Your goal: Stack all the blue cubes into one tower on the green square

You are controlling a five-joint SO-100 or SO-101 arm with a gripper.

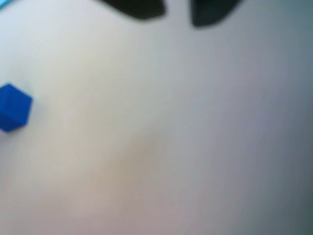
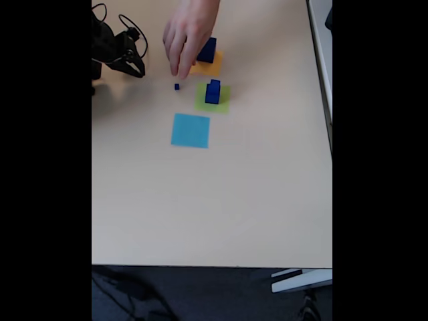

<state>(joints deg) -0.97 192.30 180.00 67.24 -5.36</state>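
The end effector [image 2: 137, 67] is seen with fingers spread apart and nothing held, raised over bare worktop [image 2: 214, 200], a hand [image 2: 187, 30] beside it.

The table [image 2: 221, 200] has a smooth, matt beige top. The green square [image 2: 223, 99], orange-yellow square [image 2: 212, 66] and light blue square [image 2: 190, 130] look like thin, flat matt paper. The blue cubes [image 2: 212, 93] appear solid, smooth-faced and dull. The gripper [image 2: 137, 65] looks like black plastic.
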